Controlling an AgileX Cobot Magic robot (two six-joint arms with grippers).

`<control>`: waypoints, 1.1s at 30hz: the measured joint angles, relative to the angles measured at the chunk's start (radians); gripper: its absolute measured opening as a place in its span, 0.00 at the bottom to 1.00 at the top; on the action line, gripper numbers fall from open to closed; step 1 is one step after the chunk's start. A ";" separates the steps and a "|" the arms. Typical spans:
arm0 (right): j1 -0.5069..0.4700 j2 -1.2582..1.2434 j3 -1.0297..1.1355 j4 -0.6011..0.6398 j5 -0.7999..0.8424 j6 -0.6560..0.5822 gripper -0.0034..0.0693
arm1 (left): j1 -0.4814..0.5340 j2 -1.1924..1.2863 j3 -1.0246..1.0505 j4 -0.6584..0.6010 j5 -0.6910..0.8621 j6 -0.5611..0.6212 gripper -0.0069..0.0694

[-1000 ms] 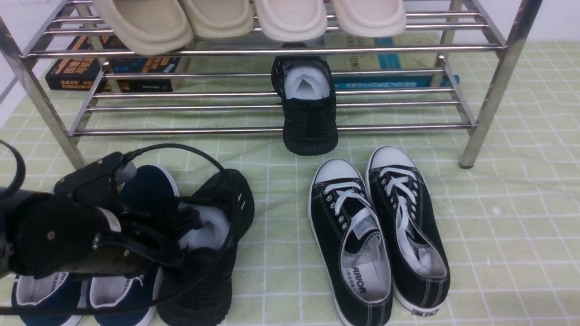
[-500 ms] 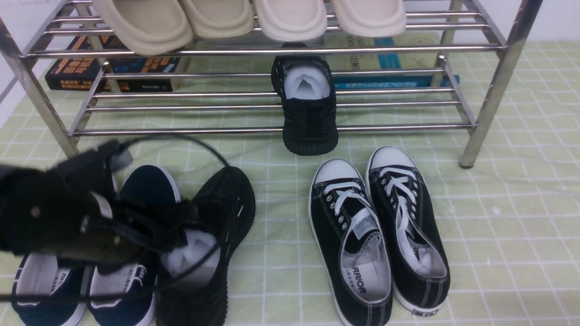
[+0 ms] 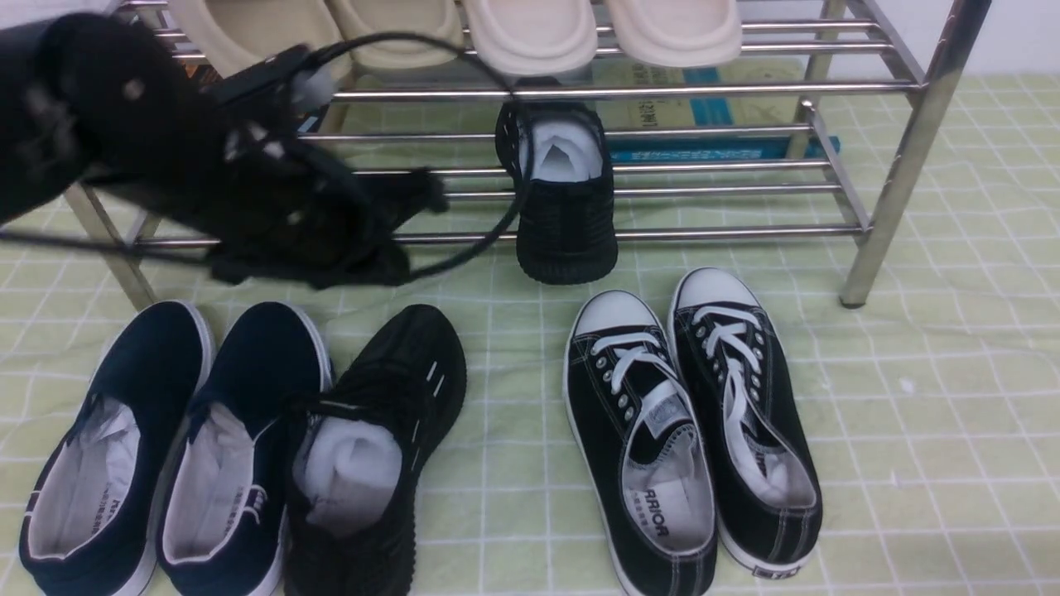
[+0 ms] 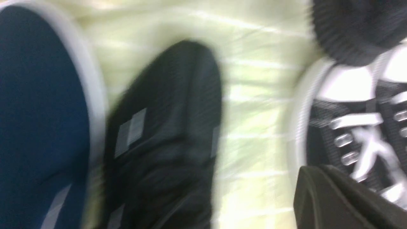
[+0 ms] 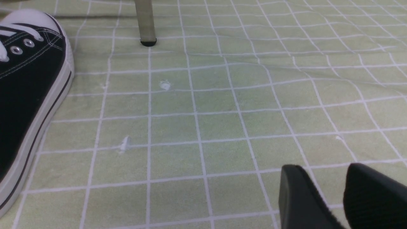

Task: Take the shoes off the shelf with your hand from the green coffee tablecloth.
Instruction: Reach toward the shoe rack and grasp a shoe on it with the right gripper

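Note:
One black knit shoe (image 3: pixel 373 439) lies on the green tablecloth (image 3: pixel 911 414) beside the navy slip-ons, with white paper stuffing showing. It also shows, blurred, in the left wrist view (image 4: pixel 165 127). The other black knit shoe (image 3: pixel 566 199) rests on the lower tier of the steel shelf (image 3: pixel 662 89), its heel hanging over the front bar. My left gripper (image 3: pixel 414 228) hovers above the cloth in front of the shelf's left half, closed and empty. My right gripper (image 5: pixel 321 178) is out of the front view. It sits low over bare cloth, fingers apart and empty.
Navy slip-ons (image 3: pixel 166 439) lie at the front left. Black canvas sneakers with white toe caps (image 3: pixel 687 430) lie at the middle right. Beige slippers (image 3: pixel 530 33) sit on the top tier. Books (image 3: pixel 207 132) lie behind the shelf. A shelf leg (image 5: pixel 145 22) stands ahead of the right gripper.
My left gripper let go of the black knit shoe, which now lies on the cloth beside the navy slip-ons. The left arm rose and moved back toward the shelf.

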 joint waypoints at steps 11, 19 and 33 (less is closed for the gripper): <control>0.000 0.000 0.000 0.000 0.000 0.000 0.38 | -0.002 0.136 -0.105 -0.102 -0.011 0.093 0.32; 0.000 0.000 0.000 0.000 0.000 0.000 0.38 | -0.003 0.017 -0.106 0.030 0.062 0.071 0.25; 0.000 0.000 0.010 0.344 -0.045 0.244 0.38 | -0.003 -0.160 -0.107 0.272 0.267 -0.030 0.09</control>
